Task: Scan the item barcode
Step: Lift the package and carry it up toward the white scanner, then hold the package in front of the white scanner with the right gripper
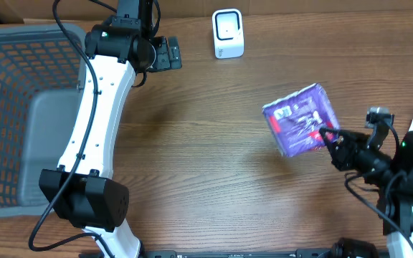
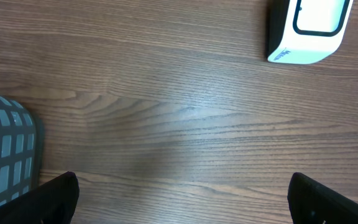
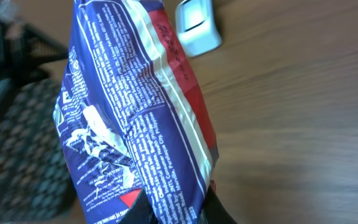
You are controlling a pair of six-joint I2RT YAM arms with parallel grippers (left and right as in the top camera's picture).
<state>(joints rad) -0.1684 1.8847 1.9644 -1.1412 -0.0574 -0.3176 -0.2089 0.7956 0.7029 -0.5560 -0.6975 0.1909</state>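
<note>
packet (image 1: 303, 118), lower edge in closed right end effector (image 1: 328, 136); open wood (image 1: 206, 143) up to scanner (image 1: 228, 34); left end effector (image 1: 169, 54) wide

The packet (image 1: 301, 118) is purple-blue with white print and red and white stripes. The scanner (image 1: 228, 34) is white, the basket (image 1: 20, 64) grey mesh, the counter (image 1: 199, 165) brown woodgrain.

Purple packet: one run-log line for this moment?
right pincer: shut on purple packet | left pincer: open, empty | scanner: far side of table, packet apart from it | scan: not yet done
</note>
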